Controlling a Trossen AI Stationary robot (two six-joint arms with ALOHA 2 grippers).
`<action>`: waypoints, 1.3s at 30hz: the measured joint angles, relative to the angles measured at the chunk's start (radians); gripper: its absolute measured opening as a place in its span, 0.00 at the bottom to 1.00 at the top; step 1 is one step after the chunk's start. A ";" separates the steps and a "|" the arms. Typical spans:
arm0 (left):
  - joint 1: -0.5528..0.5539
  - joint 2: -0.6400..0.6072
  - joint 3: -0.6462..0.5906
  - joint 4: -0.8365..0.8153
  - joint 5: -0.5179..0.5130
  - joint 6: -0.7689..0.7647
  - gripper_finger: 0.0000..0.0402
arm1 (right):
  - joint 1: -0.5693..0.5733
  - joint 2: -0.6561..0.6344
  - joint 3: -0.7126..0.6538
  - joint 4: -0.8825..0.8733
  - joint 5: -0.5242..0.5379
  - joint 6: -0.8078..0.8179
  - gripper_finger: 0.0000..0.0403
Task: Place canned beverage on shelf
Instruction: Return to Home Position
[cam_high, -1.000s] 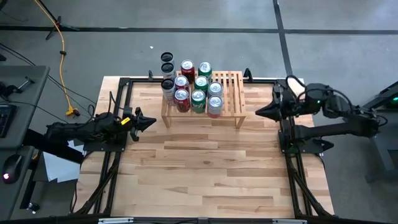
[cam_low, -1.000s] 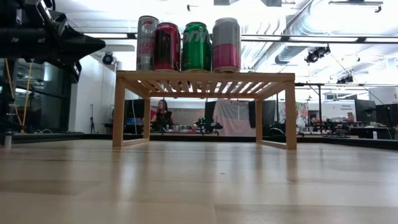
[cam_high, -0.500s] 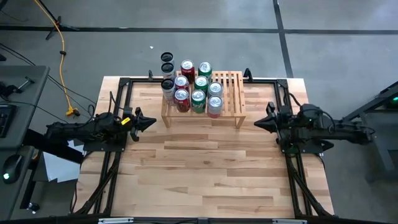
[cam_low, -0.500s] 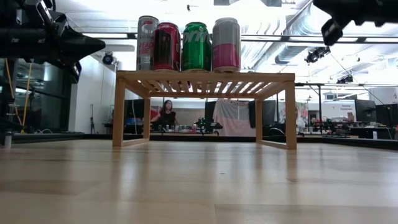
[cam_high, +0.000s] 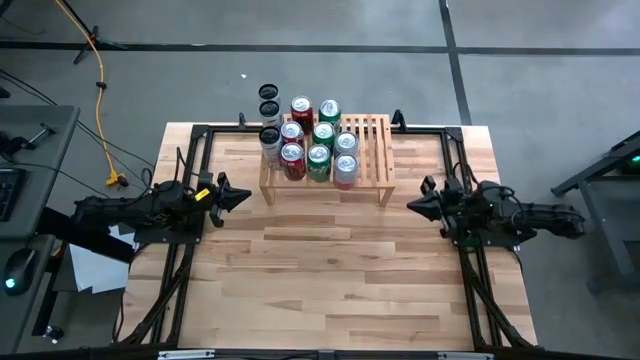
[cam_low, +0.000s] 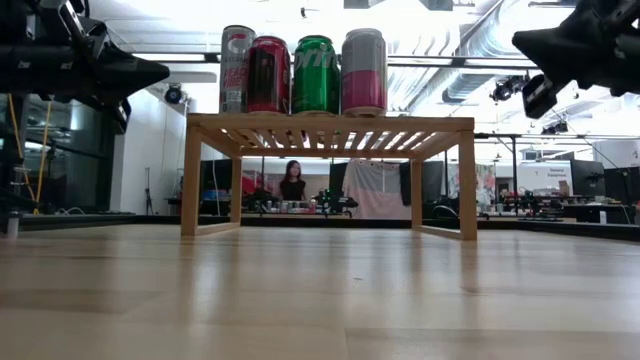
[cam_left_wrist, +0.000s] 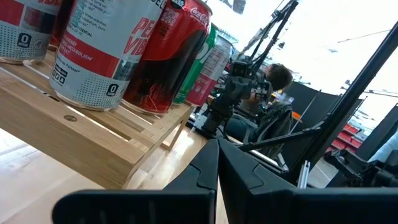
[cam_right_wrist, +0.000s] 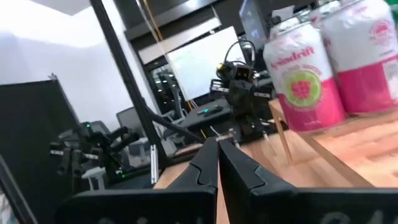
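The shelf (cam_high: 372, 150) stands on its short legs at the table's far middle, also seen in the low view (cam_low: 330, 125). Several cans (cam_high: 318, 150) stand upright on its slatted top, filling its left part (cam_low: 316, 75). My left gripper (cam_high: 245, 196) is shut and hovers at the table's left side, pointing about level toward the shelf's near left corner (cam_left_wrist: 217, 146). My right gripper (cam_high: 412, 205) is shut and hovers at the table's right side, near the shelf's near right corner (cam_right_wrist: 217, 143). Neither holds anything.
Bare slats (cam_high: 375, 135) remain on the shelf's right part. Black frame rails (cam_high: 190, 250) run along the table's left and right sides. Bare wood (cam_high: 320, 270) lies in front of the shelf. A person (cam_low: 293, 182) shows in the room far behind.
My right gripper has sunk from high above the table's right side and drawn slightly toward the near edge. It has tipped up from slanting downward to about level and stayed shut. In the low view it has come in from above at the upper right.
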 joint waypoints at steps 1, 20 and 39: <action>0.000 0.000 0.000 0.000 0.000 0.000 0.00 | 0.001 -0.002 -0.001 0.000 -0.006 -0.004 0.00; 0.000 0.000 0.000 -0.002 0.000 0.000 0.00 | 0.002 -0.006 -0.002 -0.080 -0.041 -0.100 0.00; 0.000 0.000 0.000 -0.002 0.000 0.000 0.01 | 0.002 0.038 -0.002 -0.222 0.103 -0.246 0.00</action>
